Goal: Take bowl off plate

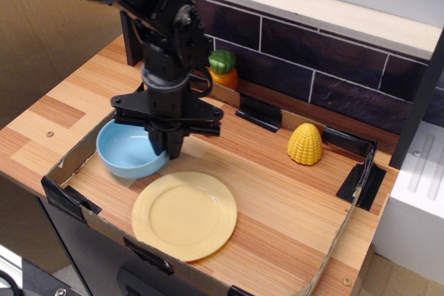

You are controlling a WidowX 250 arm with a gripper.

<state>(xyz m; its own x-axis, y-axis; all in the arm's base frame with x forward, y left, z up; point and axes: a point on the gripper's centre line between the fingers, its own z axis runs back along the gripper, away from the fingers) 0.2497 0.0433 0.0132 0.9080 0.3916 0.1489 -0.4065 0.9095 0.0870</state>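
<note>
The observation.image view looks down at an angle onto a wooden counter with a shallow cardboard tray (347,227) on it. A light-blue bowl (128,152) sits upright at the left of the frame, mouth facing up, resting on the tray floor against the tray's left wall. It is round, so it has no long axis. Just to its lower right, close but apart from it, a pale-yellow plate (184,215) lies flat and bare near the tray's front edge. A black robot arm comes down from the upper left. Its gripper (170,149) points straight down at the bowl's right rim, its fingers closed on that rim. A yellow corn toy (304,143) stands right of centre. An orange and green toy vegetable (223,69) sits by the dark tiled back wall (333,77).
</note>
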